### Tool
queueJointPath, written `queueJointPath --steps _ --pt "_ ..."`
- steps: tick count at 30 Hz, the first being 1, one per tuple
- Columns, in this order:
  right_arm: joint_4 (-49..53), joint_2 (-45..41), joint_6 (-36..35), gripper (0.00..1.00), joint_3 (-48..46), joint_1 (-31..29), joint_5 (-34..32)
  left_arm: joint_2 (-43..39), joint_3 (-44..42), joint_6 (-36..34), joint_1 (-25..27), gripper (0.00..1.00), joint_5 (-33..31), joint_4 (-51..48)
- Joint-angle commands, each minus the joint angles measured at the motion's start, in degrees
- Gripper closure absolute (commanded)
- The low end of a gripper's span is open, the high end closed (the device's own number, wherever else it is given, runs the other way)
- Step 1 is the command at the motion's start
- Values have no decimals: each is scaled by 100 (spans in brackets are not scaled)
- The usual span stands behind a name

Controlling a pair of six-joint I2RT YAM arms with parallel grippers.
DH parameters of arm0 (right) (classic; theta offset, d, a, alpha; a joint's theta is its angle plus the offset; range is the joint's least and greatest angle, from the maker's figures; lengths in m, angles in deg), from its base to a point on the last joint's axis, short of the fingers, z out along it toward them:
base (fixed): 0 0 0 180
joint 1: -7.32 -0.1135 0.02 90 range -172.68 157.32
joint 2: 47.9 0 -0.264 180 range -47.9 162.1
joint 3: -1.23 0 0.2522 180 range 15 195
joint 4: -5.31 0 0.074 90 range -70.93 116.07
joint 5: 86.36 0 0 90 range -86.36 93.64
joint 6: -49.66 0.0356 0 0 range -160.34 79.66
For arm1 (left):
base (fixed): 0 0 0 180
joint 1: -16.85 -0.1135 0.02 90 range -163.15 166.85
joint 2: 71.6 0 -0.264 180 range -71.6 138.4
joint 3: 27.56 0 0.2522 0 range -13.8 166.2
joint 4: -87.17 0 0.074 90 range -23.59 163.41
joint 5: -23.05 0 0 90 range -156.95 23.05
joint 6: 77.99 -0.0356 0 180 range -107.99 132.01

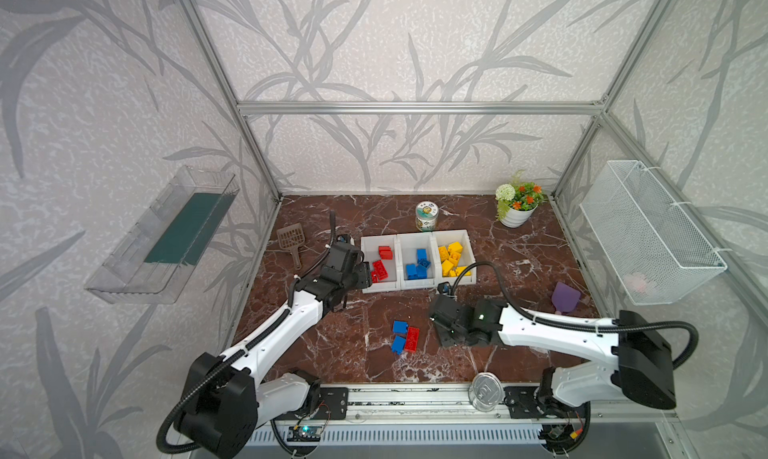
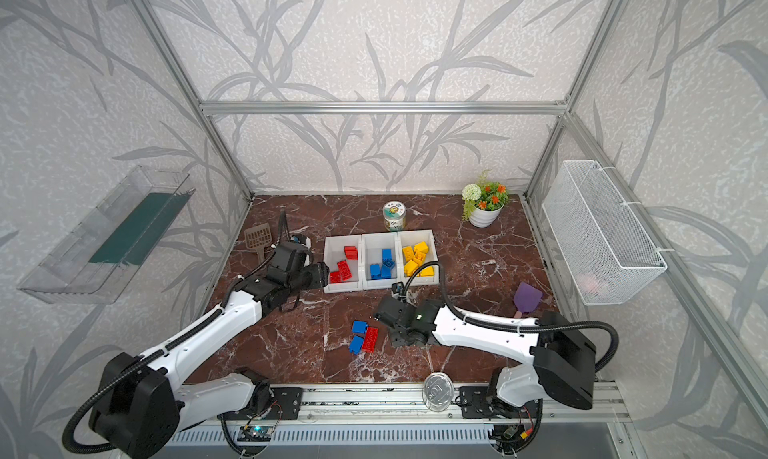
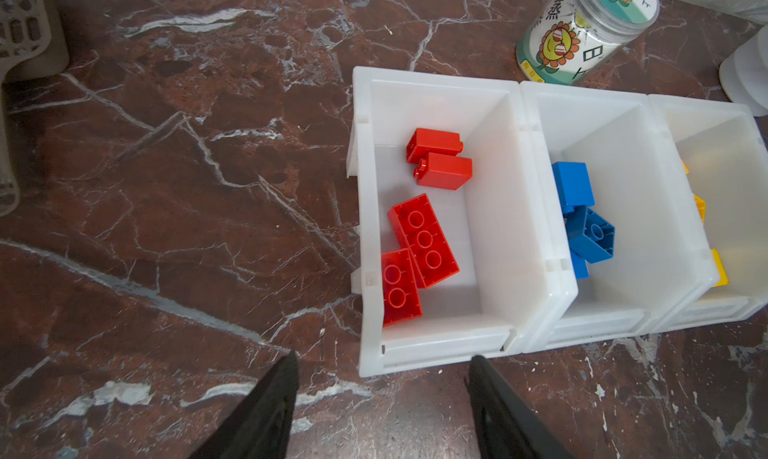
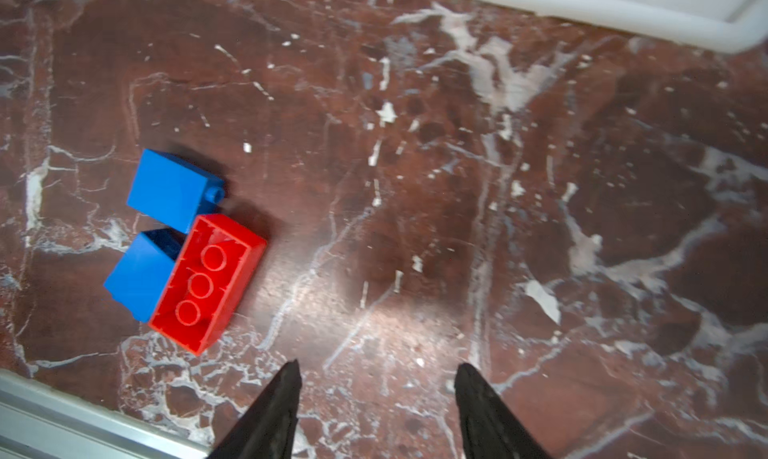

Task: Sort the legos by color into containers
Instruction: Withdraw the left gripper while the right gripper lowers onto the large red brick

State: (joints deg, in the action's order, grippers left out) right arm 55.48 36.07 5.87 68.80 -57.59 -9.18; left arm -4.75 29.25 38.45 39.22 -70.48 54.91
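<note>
Left end effector hangs by the front of the red bin, jaws moderately apart and empty. The containers, three joined white bins on the marbled worktop, hold red, then blue, then yellow legos. In front of them, close together, three legos lie loose. A red brick, hollow side up, touches two blue bricks along one long edge. Right end effector hovers near the red brick's free side, jaws moderately apart and empty. Probably best: centre over one brick, turn the jaws to its free faces and descend straight, so the neighbours are not dragged.
</note>
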Motion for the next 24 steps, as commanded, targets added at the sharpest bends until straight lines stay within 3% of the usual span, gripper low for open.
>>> queueJointPath --steps 1,10,24 --pt "-27 486 -229 39 485 -201 112 -214 -158 167 -40 32 -200 -74" --pt "247 1560 -473 37 1365 -403 -35 -300 -271 245 -57 32 -131 -89" --pt "420 2337 -622 37 2003 -462 -27 -359 -279 220 -58 32 -131 -178"
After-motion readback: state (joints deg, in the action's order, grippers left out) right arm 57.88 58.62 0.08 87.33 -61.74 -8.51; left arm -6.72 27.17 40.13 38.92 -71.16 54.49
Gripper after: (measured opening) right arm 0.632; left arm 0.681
